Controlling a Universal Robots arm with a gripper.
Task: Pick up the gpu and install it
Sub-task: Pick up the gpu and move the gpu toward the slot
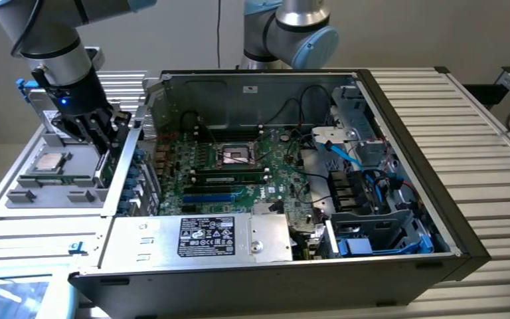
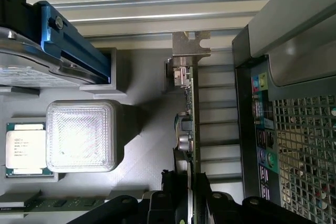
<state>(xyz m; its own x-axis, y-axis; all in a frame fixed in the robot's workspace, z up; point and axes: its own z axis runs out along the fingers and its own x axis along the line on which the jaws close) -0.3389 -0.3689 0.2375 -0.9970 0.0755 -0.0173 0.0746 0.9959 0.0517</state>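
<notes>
– GPU (image 2: 190,108) first: where is it sitting?
– It is standing on edge right between the fingers of the gripper (image 2: 190,191). It is running straight out beyond the fingertips, with its metal bracket (image 2: 191,45) at the end farthest from the tool.
– Is the gripper holding it or just hovering?
– Holding. The black fingers (image 2: 170,198) are pressing on the card's two faces, one on each side, so the tool is clenching the GPU by its near edge.
– What is the exterior camera showing?
– The gripper (image 1: 103,147) is pointing downward outside the computer case (image 1: 397,100). The GPU (image 1: 104,166) is hanging under its fingers as a thin green strip, just beside the case's outer wall.
– Is the card resting on anything?
– A grey tray (image 1: 60,189) is lying beneath the tool. Whether the card's lower edge is touching it or floating just clear, I cannot say for sure; the edge-on angle is hiding that.
– What else is lying near the tool?
– On the side of the gripper away from the case, a CPU (image 2: 23,148) is sitting in the tray (image 2: 147,145) next to a clear ridged block (image 2: 81,136). A blue rail (image 2: 73,38) is lying farther out. On the gripper's other side, the computer case (image 2: 294,24) is running alongside the card, near but apart.
– And inside the case?
– The motherboard (image 1: 228,166) is lying open to view, well apart from the gripper.
</notes>
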